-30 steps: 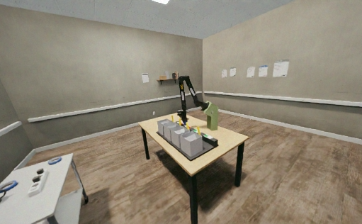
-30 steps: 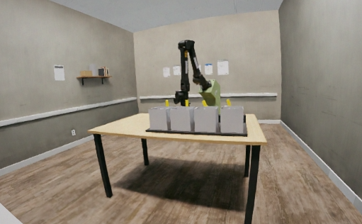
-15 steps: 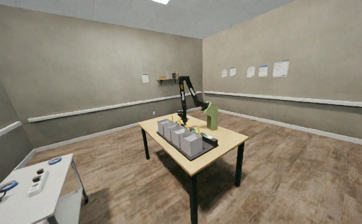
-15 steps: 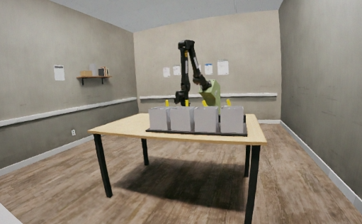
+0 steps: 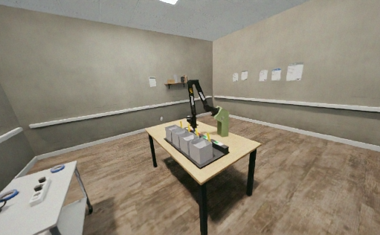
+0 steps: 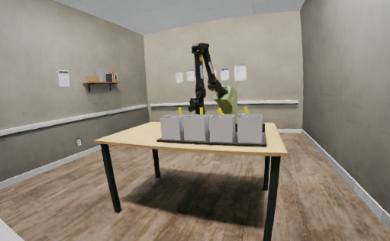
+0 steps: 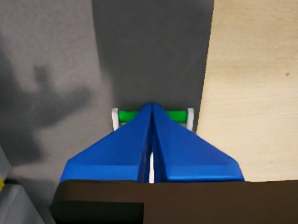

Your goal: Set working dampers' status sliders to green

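Four grey box dampers (image 5: 190, 143) stand in a row on a dark tray (image 5: 201, 150) on the wooden table; they also show in the exterior view (image 6: 211, 127). Yellow shaft handles (image 6: 220, 110) stick up behind them. My gripper (image 7: 151, 112) is shut and empty, its blue fingertips pressed together and pointing down at a status slider that shows green (image 7: 153, 116) at the tray's edge. In the top and exterior views the gripper (image 5: 222, 123) hangs low over the slider strip (image 5: 216, 143) beside the dampers. Other sliders are not visible in the wrist view.
The arm's base (image 5: 192, 123) stands on the table behind the tray. Bare table wood (image 7: 256, 70) lies right of the tray. A white side table (image 5: 26, 201) with small items stands far off at the left.
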You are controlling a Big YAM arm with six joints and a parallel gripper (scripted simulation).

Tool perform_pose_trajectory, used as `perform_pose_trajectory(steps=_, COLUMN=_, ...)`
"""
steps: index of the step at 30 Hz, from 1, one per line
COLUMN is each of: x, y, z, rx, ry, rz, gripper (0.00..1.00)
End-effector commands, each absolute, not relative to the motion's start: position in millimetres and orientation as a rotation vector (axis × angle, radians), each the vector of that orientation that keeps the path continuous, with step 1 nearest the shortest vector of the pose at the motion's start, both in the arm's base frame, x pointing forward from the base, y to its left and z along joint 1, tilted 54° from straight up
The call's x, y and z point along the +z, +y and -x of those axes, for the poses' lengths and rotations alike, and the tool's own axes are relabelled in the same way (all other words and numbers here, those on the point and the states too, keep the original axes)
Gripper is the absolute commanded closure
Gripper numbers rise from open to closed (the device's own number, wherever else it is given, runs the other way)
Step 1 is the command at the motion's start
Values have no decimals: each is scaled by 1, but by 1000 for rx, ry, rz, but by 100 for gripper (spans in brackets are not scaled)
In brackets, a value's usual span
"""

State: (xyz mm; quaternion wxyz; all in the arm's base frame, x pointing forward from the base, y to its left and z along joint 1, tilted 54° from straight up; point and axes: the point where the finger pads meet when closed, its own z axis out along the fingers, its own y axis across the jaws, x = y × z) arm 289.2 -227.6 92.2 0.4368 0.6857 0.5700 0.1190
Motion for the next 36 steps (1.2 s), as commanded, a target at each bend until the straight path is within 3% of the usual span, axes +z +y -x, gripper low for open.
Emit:
perform_pose_trajectory(steps=1, x=92, y=-217, z=-292, rx=320, ry=1422, rz=-1692, gripper=100)
perform_pose_trajectory(steps=36, x=83, y=-200, z=-297, rx=319, ry=1427, rz=-1699, gripper=100)
